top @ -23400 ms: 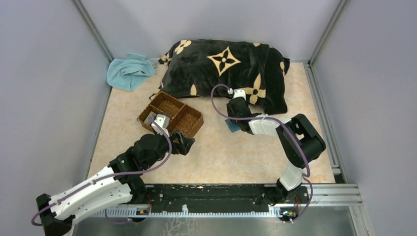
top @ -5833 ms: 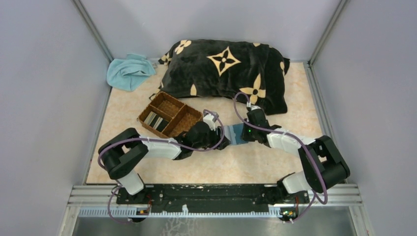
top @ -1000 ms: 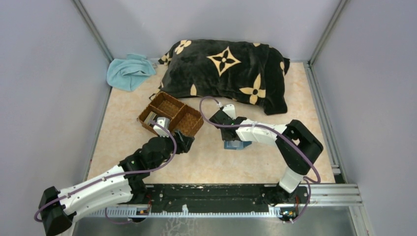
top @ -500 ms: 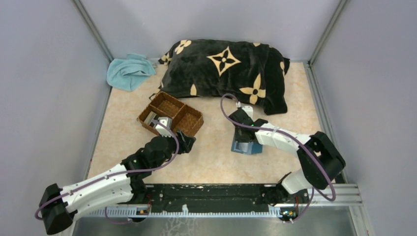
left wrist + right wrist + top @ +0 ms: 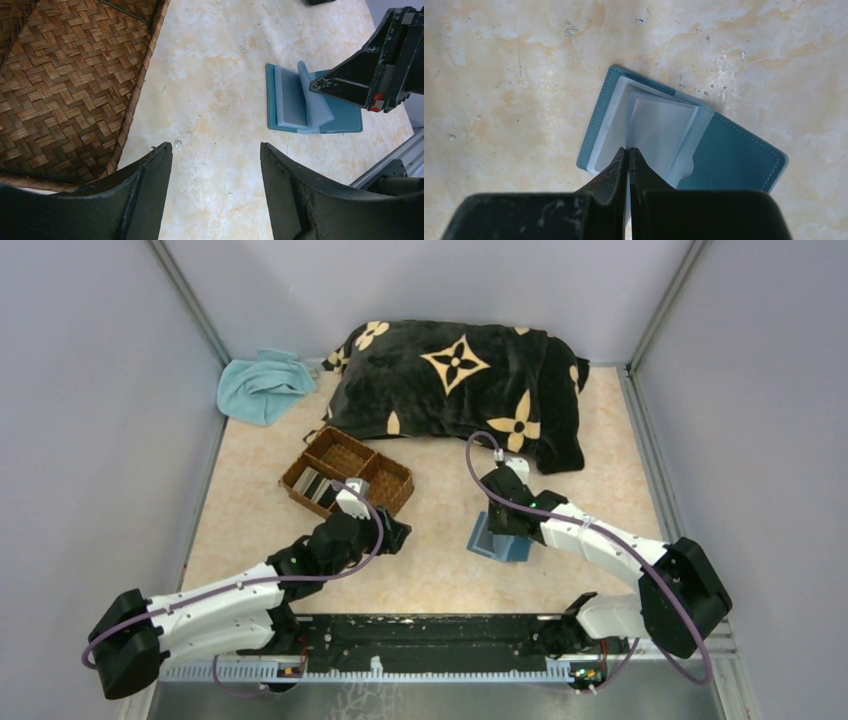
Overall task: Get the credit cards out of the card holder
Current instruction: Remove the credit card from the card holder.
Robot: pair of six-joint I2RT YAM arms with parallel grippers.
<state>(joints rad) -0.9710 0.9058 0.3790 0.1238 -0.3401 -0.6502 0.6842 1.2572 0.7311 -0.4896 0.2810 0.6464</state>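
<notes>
The card holder [image 5: 503, 546] is a teal-blue wallet lying open on the marble table, its pale sleeves [image 5: 659, 127] fanned up. One sleeve [image 5: 306, 82] stands upright. My right gripper [image 5: 629, 149] hangs over the card holder, shut, its tips at that sleeve; I cannot tell if it pinches it. No card shows in the sleeves. Grey and dark credit cards [image 5: 313, 485] lie in the left compartment of the woven tray [image 5: 385, 480]. My left gripper [image 5: 216, 150] is open and empty over bare table between tray and card holder [image 5: 345, 119].
A black cushion with tan flowers [image 5: 465, 390] fills the back. A light blue cloth [image 5: 262, 385] lies in the back left corner. The brown woven tray [image 5: 65, 90] borders my left gripper's left side. Grey walls enclose the table.
The right gripper has slid the card holder right and nearer and has closed. The left arm has moved slightly right, uncovering more of the cards in the tray.
</notes>
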